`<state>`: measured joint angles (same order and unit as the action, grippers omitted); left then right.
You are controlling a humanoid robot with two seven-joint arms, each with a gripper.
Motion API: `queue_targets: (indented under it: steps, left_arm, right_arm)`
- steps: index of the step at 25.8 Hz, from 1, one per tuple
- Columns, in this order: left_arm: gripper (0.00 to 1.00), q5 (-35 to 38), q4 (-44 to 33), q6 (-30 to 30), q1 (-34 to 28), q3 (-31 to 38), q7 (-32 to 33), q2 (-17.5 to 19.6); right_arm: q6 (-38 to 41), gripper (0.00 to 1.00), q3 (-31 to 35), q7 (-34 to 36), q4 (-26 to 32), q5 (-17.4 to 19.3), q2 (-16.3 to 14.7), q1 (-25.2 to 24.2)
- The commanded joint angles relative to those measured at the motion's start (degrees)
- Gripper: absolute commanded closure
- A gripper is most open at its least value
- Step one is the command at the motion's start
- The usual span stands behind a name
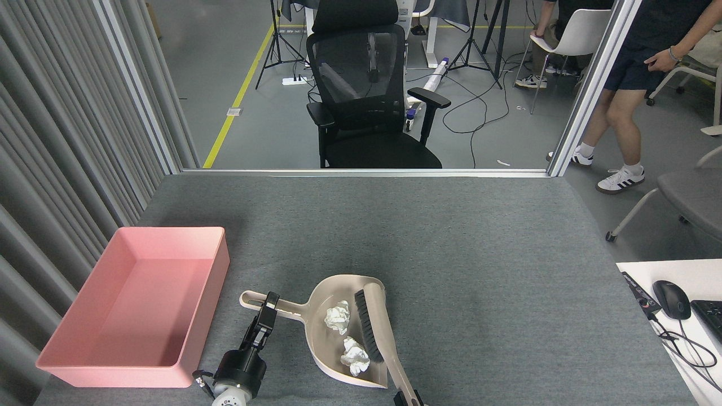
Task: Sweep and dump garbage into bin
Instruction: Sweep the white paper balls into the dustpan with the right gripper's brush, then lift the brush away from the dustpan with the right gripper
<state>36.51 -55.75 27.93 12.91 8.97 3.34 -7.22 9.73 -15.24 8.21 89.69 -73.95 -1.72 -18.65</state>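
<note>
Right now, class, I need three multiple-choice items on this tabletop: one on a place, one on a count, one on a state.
1. Where is the brush head?
A. Inside the dustpan
B. In the pink bin
C. On the chair

2. How many tissue wads show?
A. One
B. Two
C. Four

3. What does the bin hold?
A. Tissue
B. Brush
C. Nothing

Answers: 1 A, bristles sit over the pan mouth. 2 B, the far wad and the near wad. 3 C, its floor is bare.

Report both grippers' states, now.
Left gripper: shut on the beige plastic dustpan handle.
Right gripper: mostly out of view at the brush handle; cannot tell.
</note>
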Motion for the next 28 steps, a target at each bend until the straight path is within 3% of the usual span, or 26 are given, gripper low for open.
queue_targets:
  steps: [1, 6, 9, 13, 18, 20, 22, 24, 28]
  left_arm:
    - [0.92, -0.22, -0.24, -0.25, 0.01, 0.08, -0.18, 0.01]
    - [0.92, -2.32, -1.82, -1.21, 0.01, 0.26, 4.21, 0.01]
    - [0.92, -5.05, -2.35, -2.44, -0.08, 0.17, 5.09, -0.07]
    - [0.92, -6.1, -3.22, -2.88, -0.08, 0.35, 5.09, -0.08]
    - [0.93, -11.9, -3.49, -4.38, -0.08, 0.87, 5.88, 0.01]
    - [0.93, -13.66, -3.58, -4.73, -0.16, 0.87, 5.8, 0.01]
    - [0.93, -13.75, -3.66, -4.81, -0.16, 0.87, 5.88, 0.01]
    - [0.93, -13.75, -4.45, -5.17, -0.25, 0.87, 5.89, 0.01]
    - [0.93, -13.84, -8.41, -8.86, -0.34, 0.44, 6.5, 0.01]
  right_arm:
    - [0.2, 0.91, -0.06, 1.46, 1.63, 0.3, -0.04, 0.37]
    - [2.22, 0.91, 9.78, 0.76, 2.51, 1.44, -3.64, 0.1]
    - [2.31, 0.91, 14.53, 0.4, 2.24, 1.53, -8.65, 0.01]
    - [2.13, 0.9, 16.38, 0.4, 1.63, 1.36, -11.9, 0.1]
    - [1.87, 0.85, 17.78, 0.32, -1.18, -1.54, -13.22, 1.33]
    - [1.78, 0.73, 17.78, 0.32, -1.8, -2.42, -13.13, 2.04]
    - [1.61, 0.45, 17.87, 0.23, -2.41, -2.34, -12.78, 2.21]
    - [1.08, 0.35, 17.87, 0.23, -3.12, -2.25, -12.78, 2.3]
    - [0.64, 0.25, 17.96, 0.23, -3.12, -1.81, -12.96, 2.39]
